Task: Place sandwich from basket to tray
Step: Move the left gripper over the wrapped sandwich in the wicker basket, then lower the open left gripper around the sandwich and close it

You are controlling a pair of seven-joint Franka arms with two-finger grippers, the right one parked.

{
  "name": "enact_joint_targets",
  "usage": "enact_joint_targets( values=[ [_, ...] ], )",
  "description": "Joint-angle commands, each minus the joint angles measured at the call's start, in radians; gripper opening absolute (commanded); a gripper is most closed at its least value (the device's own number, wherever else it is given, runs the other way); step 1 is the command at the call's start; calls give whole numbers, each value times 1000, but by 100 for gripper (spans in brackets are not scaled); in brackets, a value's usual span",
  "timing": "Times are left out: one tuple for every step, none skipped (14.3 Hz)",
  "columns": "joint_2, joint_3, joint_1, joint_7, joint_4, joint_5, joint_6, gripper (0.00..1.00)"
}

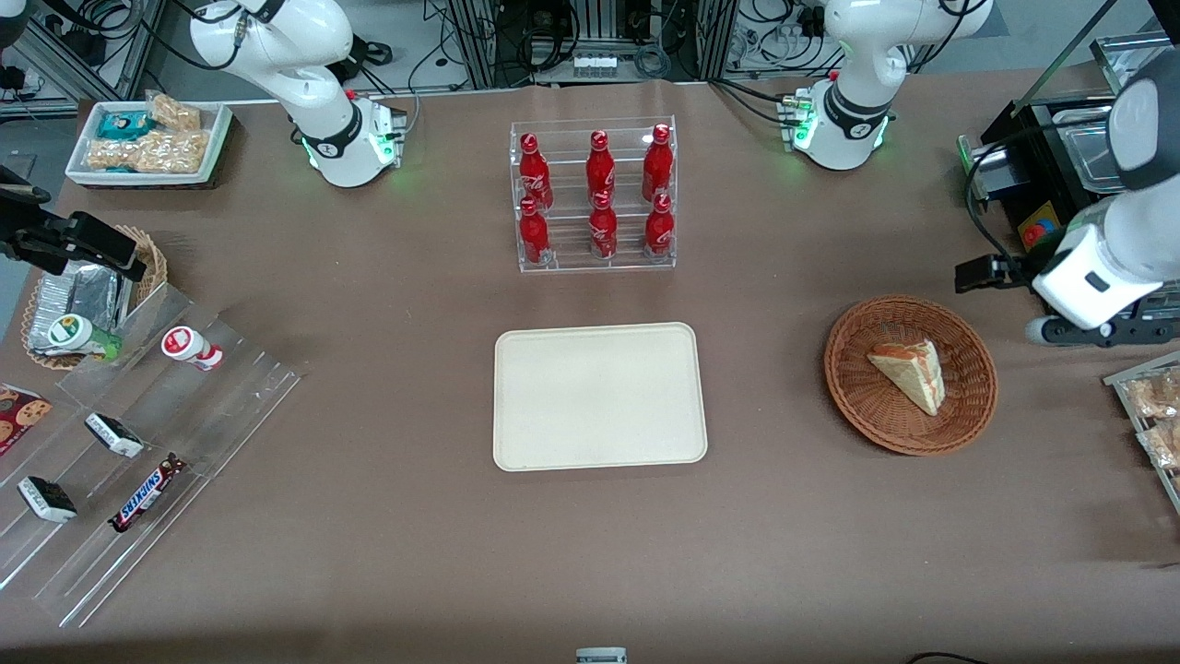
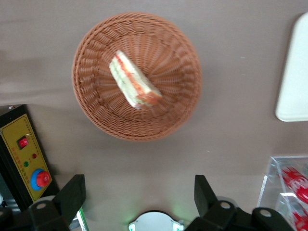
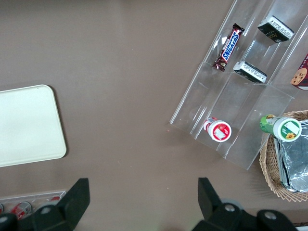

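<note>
brown tabletop (image 1: 387, 304), open claw (image 2: 139, 195) above, near basket (image 2: 91, 62)

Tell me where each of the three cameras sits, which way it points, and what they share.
Front view: high above the table, looking down; both arm bases show, and the gripper hangs beside the basket.
Left wrist view: on the working arm, looking down at the sandwich in the basket; its open fingers show.
Right wrist view: on the parked arm, looking down at the clear shelf; its own fingers show.
Shared: all three catch the tray.
</note>
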Motion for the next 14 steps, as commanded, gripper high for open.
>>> enact_joint_targets(
  values=[
    [8, -4, 10, 0, -121, 29, 130, 100],
    [4, -4, 13, -1, -175, 33, 185, 100],
    [2, -4, 22, -4, -233, 33, 257, 100],
    [1, -4, 24, -26, -282, 34, 320, 100],
    [1, -3, 26, -61, -322, 34, 372, 100],
    [1, -3, 27, -101, -356, 36, 418, 100],
    [1, -3, 33, -136, -379, 34, 457, 100],
    [4, -4, 42, -203, -398, 34, 492, 100],
    [11, -4, 44, -298, -413, 31, 527, 100],
    [19, -4, 44, -384, -427, 31, 567, 100],
    [25, -4, 44, -468, -445, 31, 610, 100],
    [28, -4, 44, -531, -457, 24, 644, 100],
    [31, -4, 44, -602, -477, 20, 688, 100],
    [31, -4, 44, -665, -500, 20, 734, 100]
  ],
)
